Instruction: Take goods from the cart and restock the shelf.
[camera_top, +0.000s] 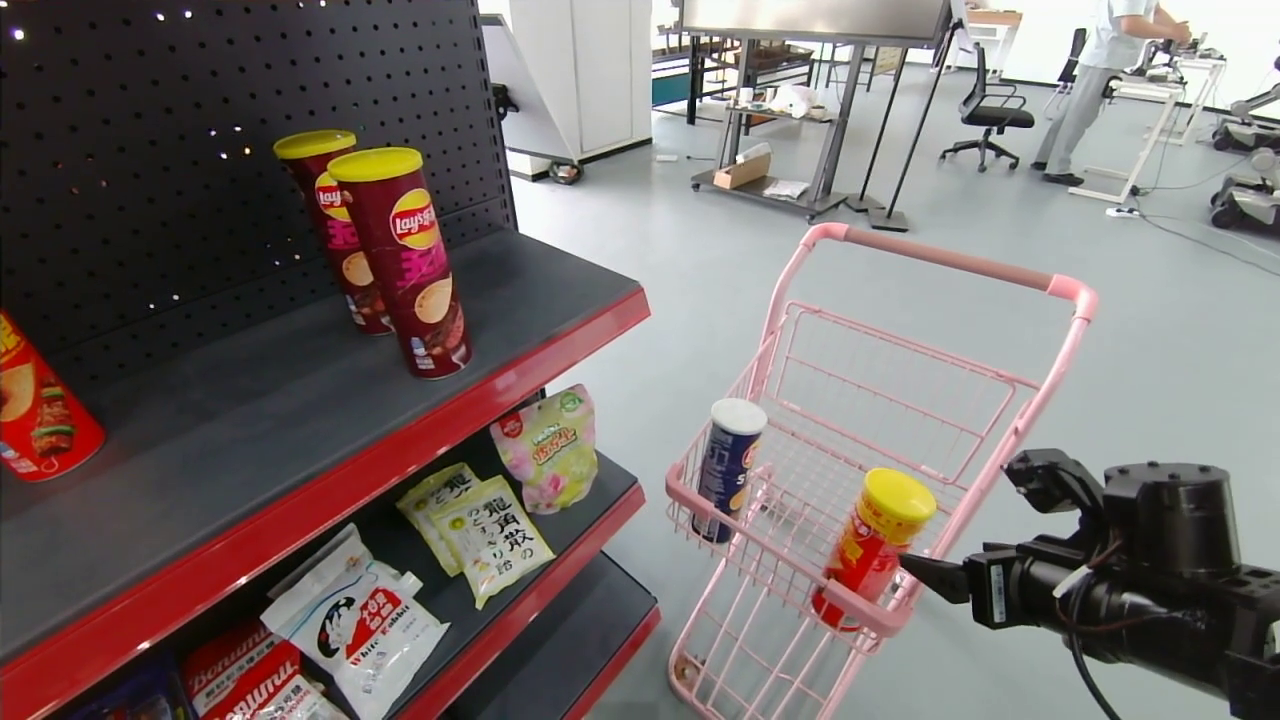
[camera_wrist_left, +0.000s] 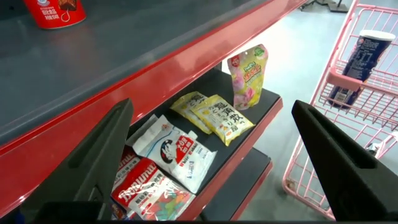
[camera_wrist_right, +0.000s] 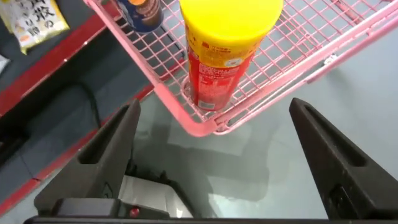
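Note:
A pink wire cart (camera_top: 940, 255) stands to the right of the shelf (camera_top: 250, 400). Inside it a red can with a yellow lid (camera_top: 875, 545) stands at the near rim, and a blue can with a white lid (camera_top: 728, 470) stands at the shelf-side rim. My right gripper (camera_top: 958, 515) is open just outside the cart, beside the red can (camera_wrist_right: 221, 56); its fingers are spread wider than the can and touch nothing. My left gripper (camera_wrist_left: 212, 104) is open and empty, facing the lower shelf level. Two maroon cans (camera_top: 410, 260) and another red can (camera_top: 30, 400) stand on the top shelf board.
Snack bags (camera_top: 490, 535) lie on the lower shelf level (camera_wrist_left: 249, 118), with one green-pink pouch (camera_top: 550, 445) upright at its end. The top board has free room between the cans. Grey floor (camera_top: 700, 260) is open around the cart; a chair (camera_top: 985, 115) and stands are far behind.

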